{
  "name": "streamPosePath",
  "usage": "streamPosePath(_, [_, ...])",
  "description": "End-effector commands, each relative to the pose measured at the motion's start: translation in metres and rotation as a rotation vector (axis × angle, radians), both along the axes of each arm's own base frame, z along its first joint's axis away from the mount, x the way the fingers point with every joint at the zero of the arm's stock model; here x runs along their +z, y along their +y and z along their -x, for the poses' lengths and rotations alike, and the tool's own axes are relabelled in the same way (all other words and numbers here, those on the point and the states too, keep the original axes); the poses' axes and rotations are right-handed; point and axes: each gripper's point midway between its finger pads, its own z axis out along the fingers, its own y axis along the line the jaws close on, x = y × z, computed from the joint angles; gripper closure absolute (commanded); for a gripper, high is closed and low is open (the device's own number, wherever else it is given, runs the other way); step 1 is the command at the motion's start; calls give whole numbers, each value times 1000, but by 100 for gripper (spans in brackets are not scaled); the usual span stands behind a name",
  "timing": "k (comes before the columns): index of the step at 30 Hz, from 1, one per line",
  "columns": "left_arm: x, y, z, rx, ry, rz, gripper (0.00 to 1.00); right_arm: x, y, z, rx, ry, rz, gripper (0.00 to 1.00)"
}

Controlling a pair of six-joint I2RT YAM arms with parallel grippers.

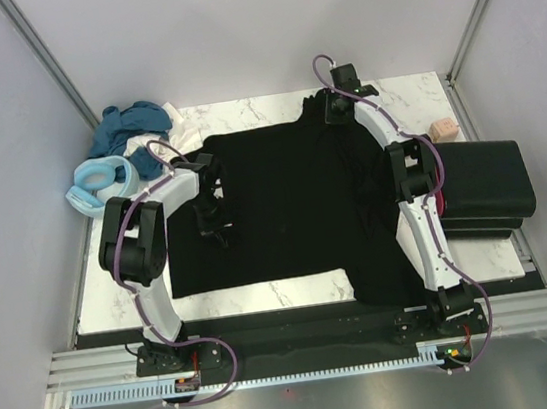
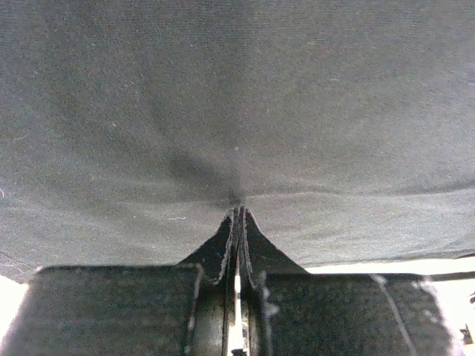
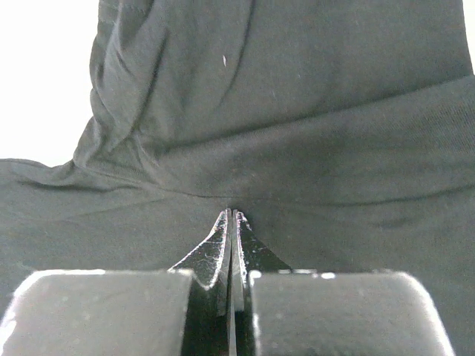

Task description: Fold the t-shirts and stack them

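Done: folded black shirt stack (image 1: 483,187) | now: we clench left gripper (image 2: 239,213), right gripper (image 3: 231,215) on spread black t-shirt (image 1: 285,213) | pending: crumpled teal-blue shirts (image 1: 128,131)

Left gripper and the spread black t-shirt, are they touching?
Touching. The left wrist view shows the left gripper shut, tips on the black t-shirt, cloth puckered around them.

spread t-shirt (image 1: 285,213): plain black throughout. bundled teal-blue t-shirt (image 1: 132,125), light blue ring-shaped object (image 1: 99,184) and white cloth (image 1: 181,128) beside it, all unpatterned. folded stack (image 1: 483,187): black. table (image 1: 265,291): white marble, grey veining. small block (image 1: 442,129): pinkish-beige. arm cables (image 1: 134,218): purple.
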Motion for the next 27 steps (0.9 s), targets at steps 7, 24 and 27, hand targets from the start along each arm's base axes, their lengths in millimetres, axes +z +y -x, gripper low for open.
streamPosePath(7, [-4,1,9,5,47,-14,98,-26,3,-7,16,49,-149,95])
streamPosePath(24, [6,-10,-5,41,-13,30,98,170,34,-2,189,-348,-202,54])
streamPosePath(27, [18,-17,-19,41,-62,65,98,218,13,27,131,-372,-152,54])
